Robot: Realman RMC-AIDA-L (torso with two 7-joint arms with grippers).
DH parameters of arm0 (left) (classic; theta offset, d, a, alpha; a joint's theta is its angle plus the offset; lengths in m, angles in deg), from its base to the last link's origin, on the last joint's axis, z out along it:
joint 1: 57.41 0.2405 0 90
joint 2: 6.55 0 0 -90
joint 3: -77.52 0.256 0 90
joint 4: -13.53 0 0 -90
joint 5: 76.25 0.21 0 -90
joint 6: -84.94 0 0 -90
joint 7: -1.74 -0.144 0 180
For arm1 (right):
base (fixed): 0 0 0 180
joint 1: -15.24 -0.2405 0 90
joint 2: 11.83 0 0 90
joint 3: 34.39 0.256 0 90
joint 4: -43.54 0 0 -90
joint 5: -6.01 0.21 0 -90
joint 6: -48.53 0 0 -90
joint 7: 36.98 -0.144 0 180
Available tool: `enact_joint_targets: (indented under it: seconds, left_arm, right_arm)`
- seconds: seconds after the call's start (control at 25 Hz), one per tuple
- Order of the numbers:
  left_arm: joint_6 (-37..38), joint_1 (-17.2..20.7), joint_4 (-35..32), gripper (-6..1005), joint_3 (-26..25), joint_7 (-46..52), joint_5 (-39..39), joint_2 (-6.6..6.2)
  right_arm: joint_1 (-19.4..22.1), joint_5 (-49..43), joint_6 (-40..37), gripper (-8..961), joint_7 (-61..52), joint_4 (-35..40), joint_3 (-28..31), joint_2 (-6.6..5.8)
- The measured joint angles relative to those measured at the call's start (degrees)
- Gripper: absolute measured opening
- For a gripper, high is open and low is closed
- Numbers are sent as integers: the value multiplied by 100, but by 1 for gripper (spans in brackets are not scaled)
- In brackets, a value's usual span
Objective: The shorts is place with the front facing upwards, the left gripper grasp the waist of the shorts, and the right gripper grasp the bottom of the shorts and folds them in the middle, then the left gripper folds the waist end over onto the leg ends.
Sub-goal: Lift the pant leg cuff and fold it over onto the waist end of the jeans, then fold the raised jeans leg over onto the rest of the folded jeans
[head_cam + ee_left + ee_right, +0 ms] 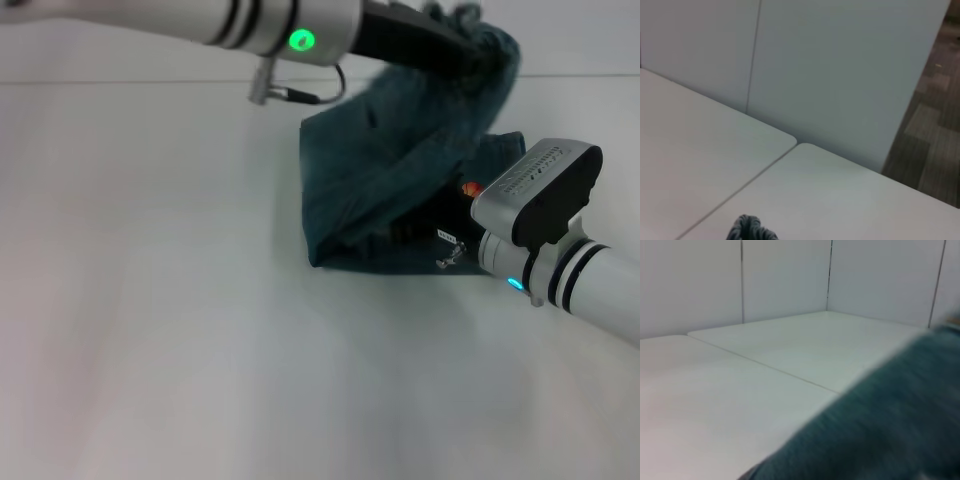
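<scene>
Fingers of the left gripper [455, 55] are pinching the gathered waist [478, 40], soft denim shorts [390, 190] draping limply below them; right gripper's [455, 240] state: cannot tell.

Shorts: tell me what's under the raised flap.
Under the lifted shorts, held up by the left gripper, the black right gripper and an orange print show; deeper inside is hidden.

Soft, even, cool-tinted light falls from overhead on the white table [150, 330], which shows no hard glare. A faint, diffuse shadow lies on the table beside the shorts [380, 190], and darker shade sits under their lifted fold. The head view is fairly sharp, washing paler toward its corners. In the right wrist view the shorts fill the near corner as a smeared, unfocused mass, while the walls [785, 275] behind look soft. The left wrist view is mildly hazy throughout.
</scene>
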Motion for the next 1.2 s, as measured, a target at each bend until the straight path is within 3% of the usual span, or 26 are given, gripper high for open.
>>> enact_joint_targets:
  seconds: [0.24, 0.52, 0.8, 1.0, 1.2]
  left_arm:
    - [-723, -155, 366, 58, 750, 11, -206, 8]
    - [-1031, -174, 456, 63, 908, 10, -217, 7]
    - [-1279, -190, 635, 69, 909, -63, -204, -10]
    - [-1359, -200, 720, 72, 926, -107, -215, -6]
    - [-1468, -232, 806, 76, 1225, -113, -224, 12]
  right_arm:
    - [32, -9, 9, 0, -32, -10, 58, -5]
    - [152, -45, -131, -1, -45, -47, 43, -47]
    - [898, -65, -891, -1, -57, 109, -212, -113]
    - [1865, -229, -2202, -2, 114, 567, -819, -113]
    - [2346, -559, -3017, -2, -156, 850, -919, -160]
